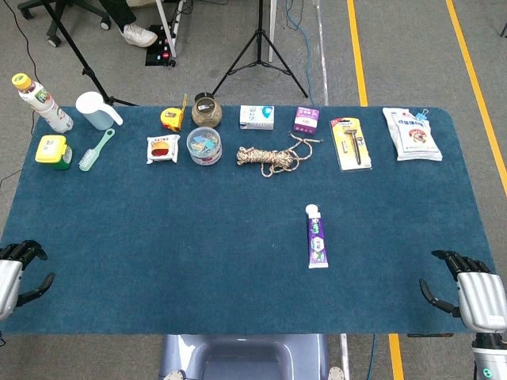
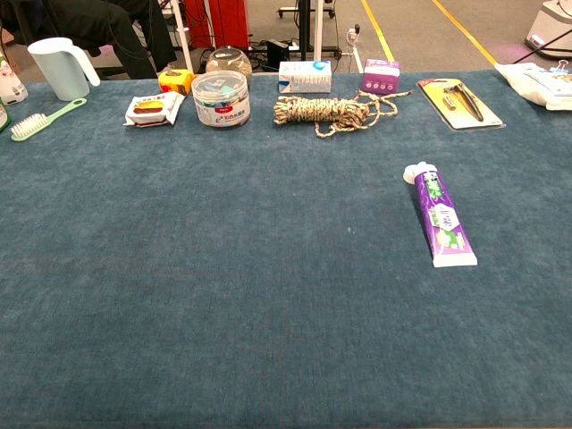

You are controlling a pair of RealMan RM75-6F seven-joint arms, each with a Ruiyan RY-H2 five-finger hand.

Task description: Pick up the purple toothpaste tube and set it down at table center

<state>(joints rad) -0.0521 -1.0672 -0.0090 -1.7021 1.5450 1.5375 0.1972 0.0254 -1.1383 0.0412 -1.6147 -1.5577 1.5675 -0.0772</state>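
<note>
The tube lies flat on the blue cloth, right of the middle of the head view and a little below it, white cap toward the top of the frame and crimped end toward the bottom; in the chest view it sits at mid-right, slightly slanted. Nothing touches it, and the rope above it is well apart. Both hands wait at the bottom corners of the head view: the right hand at lower right and the left hand at lower left, each with fingers spread apart and holding nothing; the chest view shows neither. The step in hand looks to be the reach, and the right hand is the nearer one. It would do best to come in from the right edge and settle over the tube's middle, thumb on one long side and fingers on the other, so the grip crosses the narrow width. A soft tube may bend, so hold the body, not the cap, and lift straight before carrying it leftward to the centre.
</note>
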